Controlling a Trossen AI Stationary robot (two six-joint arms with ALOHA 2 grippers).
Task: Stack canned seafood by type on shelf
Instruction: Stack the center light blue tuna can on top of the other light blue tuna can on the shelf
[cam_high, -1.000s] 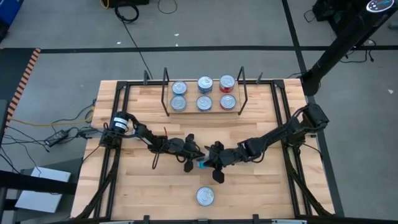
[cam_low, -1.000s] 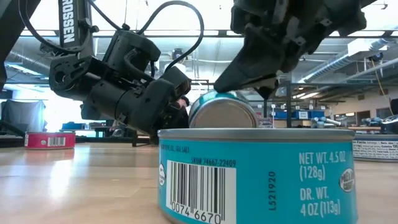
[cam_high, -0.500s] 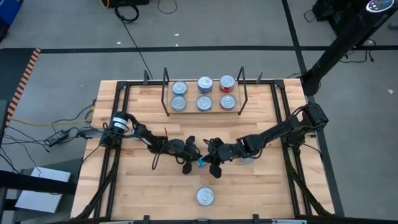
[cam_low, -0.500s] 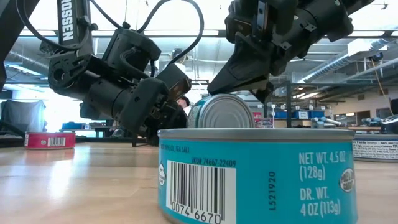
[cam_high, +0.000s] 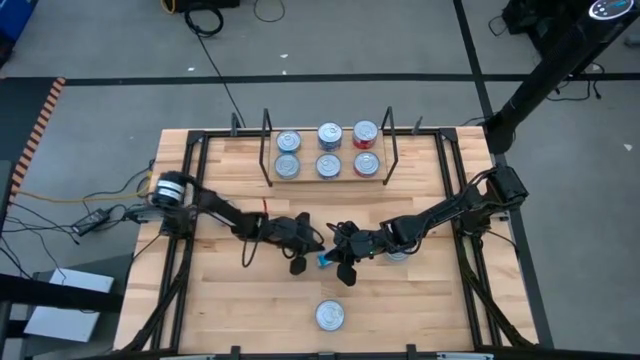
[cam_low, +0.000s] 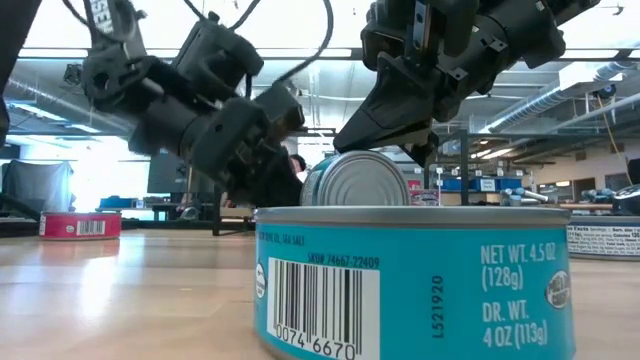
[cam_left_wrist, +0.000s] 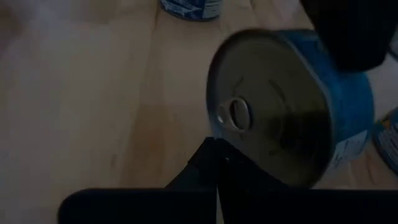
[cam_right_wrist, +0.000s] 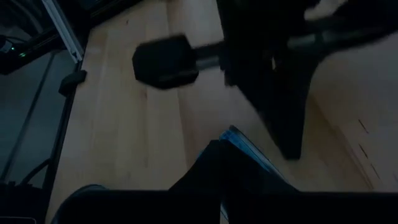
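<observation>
Blue tin: tilted on edge, between both grippers — well in front of the shelf.
Right gripper: clenched, touching the tin.
Left gripper: clenched, just beside it.

Both arms lie low over the table and reach in toward its middle. The left arm comes in from the left side. Its elbow is bent and its wrist points to the right. The left gripper has its fingers pressed tight together. The right arm comes in from the right side, stretched long and low. The right gripper has its fingers pinched together too. The two grippers sit just beside each other, tip to tip, near the middle of the table.
</observation>
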